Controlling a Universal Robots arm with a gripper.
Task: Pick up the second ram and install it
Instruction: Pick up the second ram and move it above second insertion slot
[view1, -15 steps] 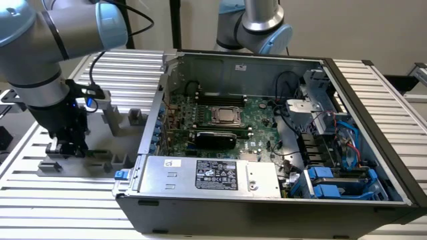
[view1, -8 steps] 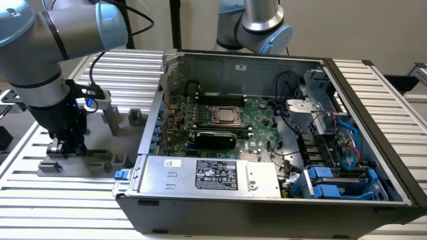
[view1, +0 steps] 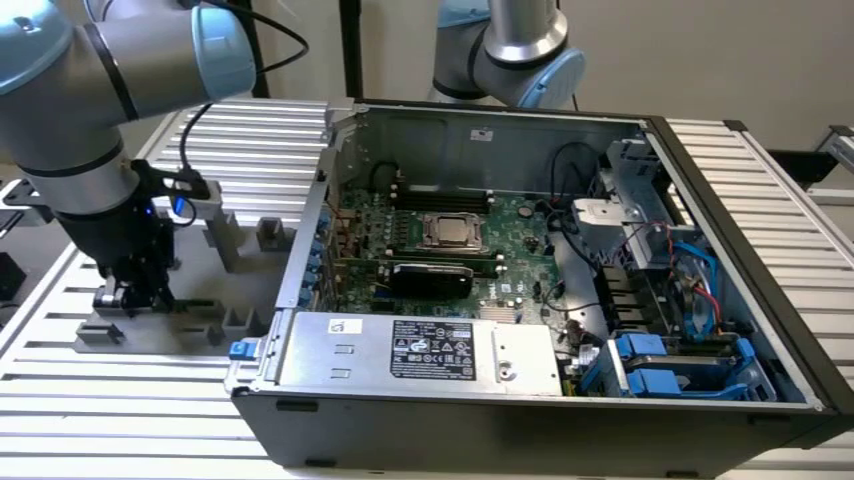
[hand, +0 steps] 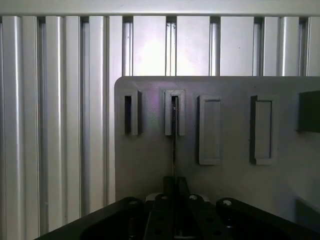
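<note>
The black gripper (hand: 175, 192) sits closest in the wrist view. Its two fingers (hand: 168, 189) are squeezed together on the ram stick (hand: 174, 150). The stick is seen from its thin edge, so it looks like a dark line. Its chips cannot be made out, and one end is hidden between the fingers. The other end sits in a slotted block (hand: 181, 115) on the grey plate (hand: 145, 165). Just beside it is another slotted block (hand: 132, 114), and its slot looks dark. Two closed blocks (hand: 210, 130) come next. A dark block (hand: 310, 111) is cut off by the picture edge.

The plate (view1: 200, 270) lies on the ribbed metal table (view1: 80, 400), near the table edge on the exterior view's left. The gripper (view1: 134, 298) reaches down onto the plate there, and part of the stick shows just right of its fingers.

An open computer case (view1: 534, 420) stands on the table just beside the plate. Inside are a green board (view1: 521, 235) with a silver chip (view1: 454, 232), a grey power box (view1: 420, 350), loose wires and blue drive holders (view1: 667, 370). A second arm (view1: 514, 45) stands behind the case, cut off at the top.
</note>
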